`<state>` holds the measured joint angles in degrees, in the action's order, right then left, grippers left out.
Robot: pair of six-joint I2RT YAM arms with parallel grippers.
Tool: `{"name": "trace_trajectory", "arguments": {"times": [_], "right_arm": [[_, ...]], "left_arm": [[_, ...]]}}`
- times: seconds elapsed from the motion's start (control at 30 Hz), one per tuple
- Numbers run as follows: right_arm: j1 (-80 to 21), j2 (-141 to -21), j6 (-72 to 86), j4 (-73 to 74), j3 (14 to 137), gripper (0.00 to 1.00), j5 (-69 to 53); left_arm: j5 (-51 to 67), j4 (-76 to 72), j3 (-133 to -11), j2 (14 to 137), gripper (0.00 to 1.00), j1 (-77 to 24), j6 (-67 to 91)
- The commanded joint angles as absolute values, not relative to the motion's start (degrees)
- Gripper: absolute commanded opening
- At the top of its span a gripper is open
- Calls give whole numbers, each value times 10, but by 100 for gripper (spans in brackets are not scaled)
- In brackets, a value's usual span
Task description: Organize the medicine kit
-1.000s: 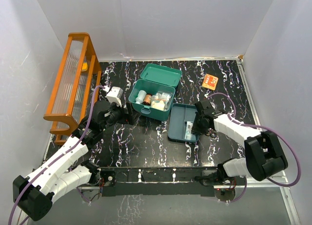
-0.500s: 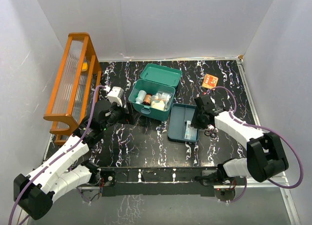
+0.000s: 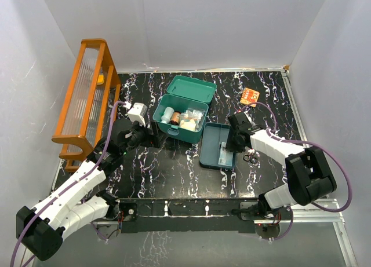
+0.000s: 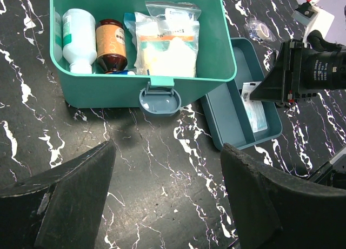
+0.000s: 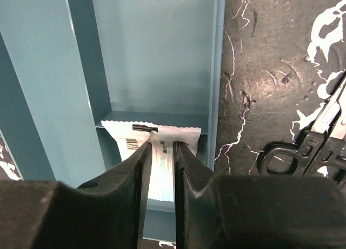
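The medicine kit's teal box (image 3: 168,127) stands open mid-table, lid (image 3: 192,88) tipped back. Inside are a white bottle (image 4: 75,38), a brown bottle (image 4: 111,44) and a zip bag (image 4: 165,44). Its three-compartment tray (image 3: 211,145) lies to the right of the box. A white sachet (image 5: 121,138) lies in the tray's end compartment (image 5: 157,54). My right gripper (image 5: 161,146) hangs low over the sachet, jaws a narrow gap apart, the sachet showing between them. My left gripper (image 4: 167,168) is wide open over bare table in front of the box latch, holding nothing.
Black-handled scissors (image 5: 308,146) lie on the table just right of the tray. An orange wooden rack (image 3: 87,99) stands along the left wall. A small orange packet (image 3: 250,97) lies at the back right, and a tape roll (image 4: 258,29) behind the tray.
My right gripper's jaws have parted slightly, and the arm has shifted a little toward the back over the tray. The left arm has not moved.
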<state>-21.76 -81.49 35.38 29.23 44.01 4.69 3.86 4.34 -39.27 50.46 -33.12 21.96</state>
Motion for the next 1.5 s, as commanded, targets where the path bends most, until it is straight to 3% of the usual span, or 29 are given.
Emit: {"name": "trace_trajectory", "arguments": {"times": [0.0,0.83,1.1,1.47], "right_arm": [[-221,-821,337,261,437,22,40],[-239,-794,326,351,466,23,24],[-238,-760,338,334,527,25,102],[-112,-753,333,288,563,38,197]], "left_arm": [[38,33,-388,499,77,-332,219],[39,33,-387,495,77,-332,219],[37,40,-390,487,77,-332,216],[35,36,-388,471,77,-333,215]]}}
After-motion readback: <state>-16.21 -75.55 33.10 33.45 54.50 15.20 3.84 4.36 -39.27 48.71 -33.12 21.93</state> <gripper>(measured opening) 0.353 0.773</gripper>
